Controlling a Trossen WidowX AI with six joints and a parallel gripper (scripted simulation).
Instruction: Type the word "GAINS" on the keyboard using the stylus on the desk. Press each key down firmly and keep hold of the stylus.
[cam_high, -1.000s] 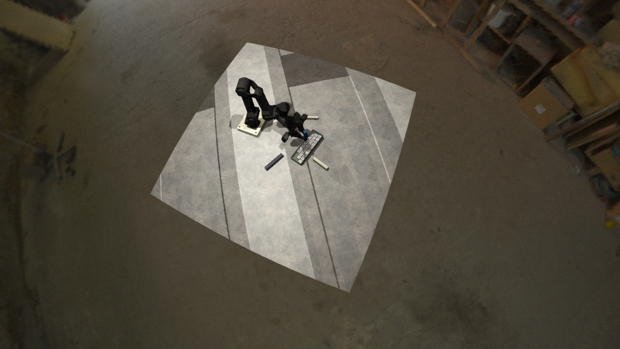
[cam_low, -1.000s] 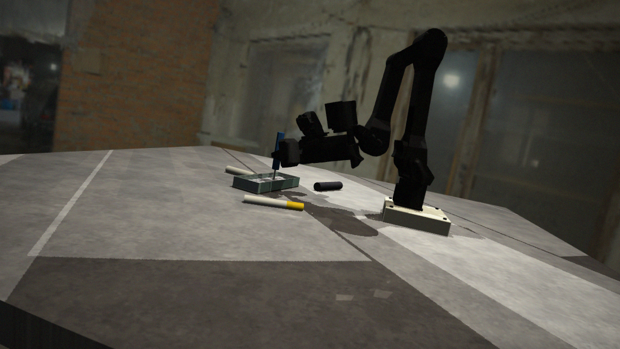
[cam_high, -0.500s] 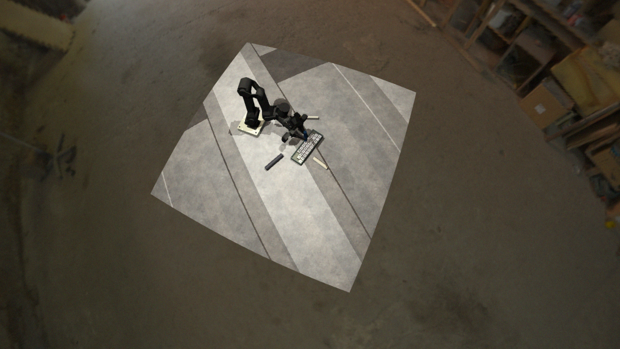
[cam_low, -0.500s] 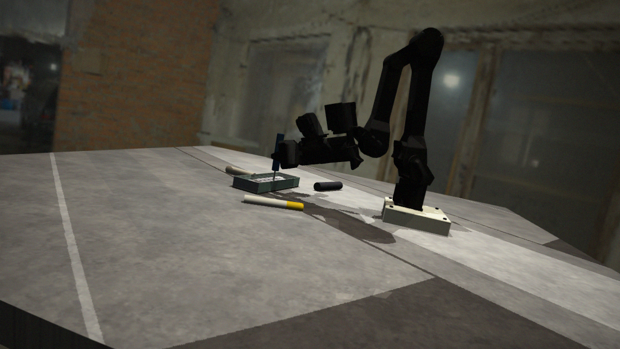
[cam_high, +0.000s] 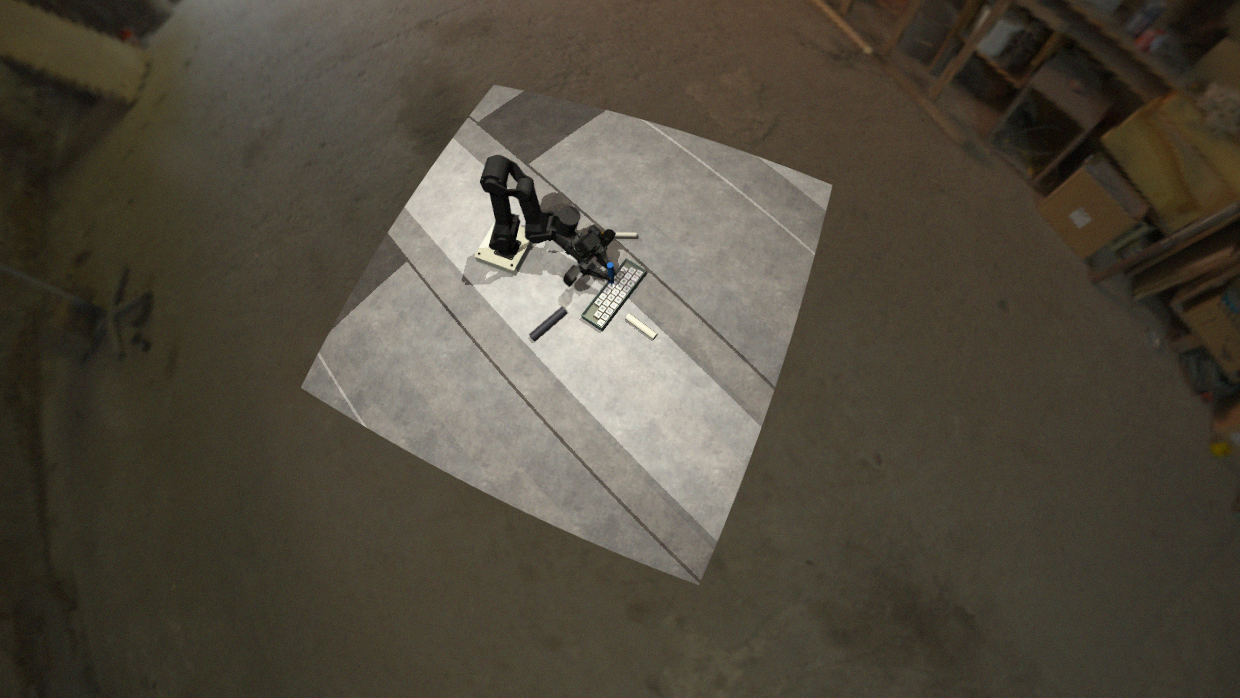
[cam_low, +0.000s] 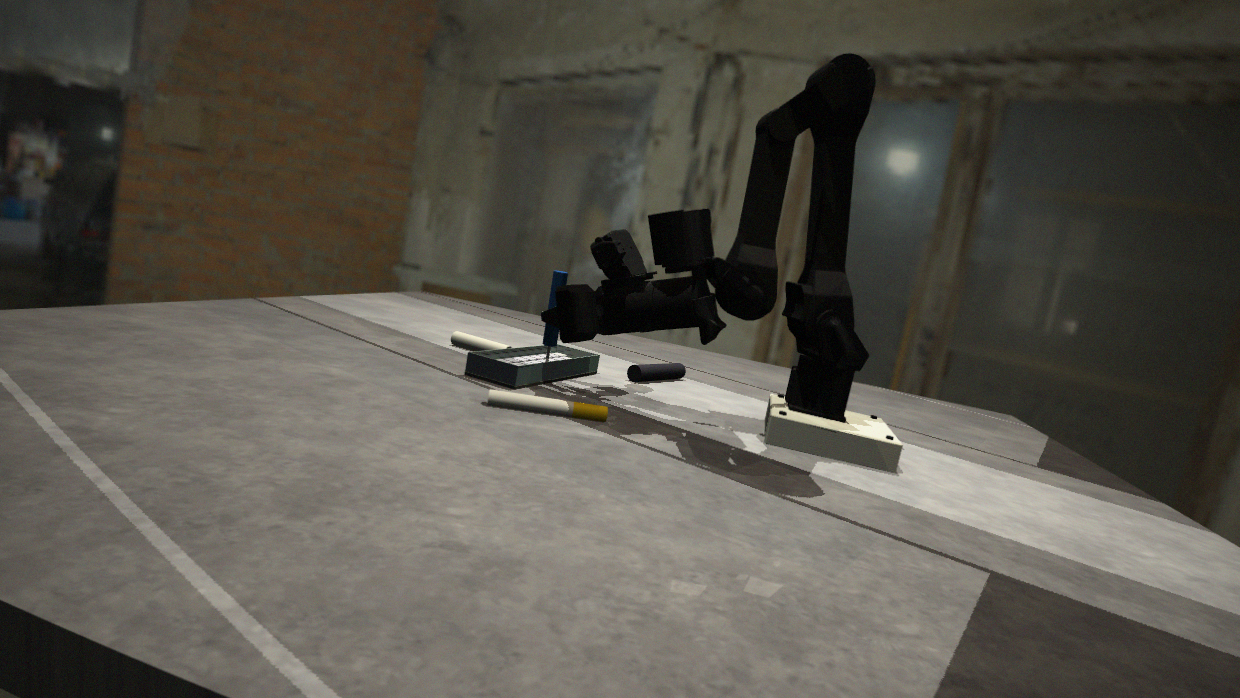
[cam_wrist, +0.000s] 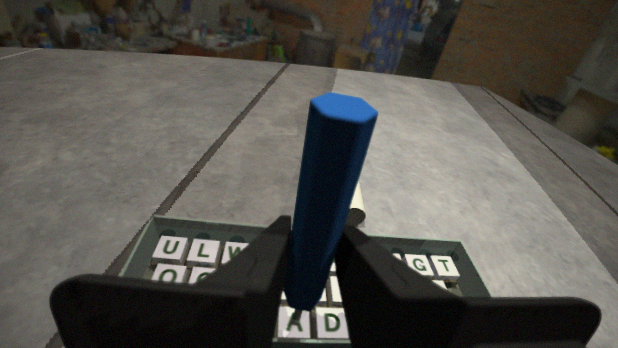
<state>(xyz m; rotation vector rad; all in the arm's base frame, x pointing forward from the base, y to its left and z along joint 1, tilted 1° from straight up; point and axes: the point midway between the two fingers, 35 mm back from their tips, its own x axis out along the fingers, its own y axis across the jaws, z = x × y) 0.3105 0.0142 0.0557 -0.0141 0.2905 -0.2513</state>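
- Gray patterned table (pale stripes, dark lines)
- On it: keyboard, dark cylinder, two pale sticks, cream arm base
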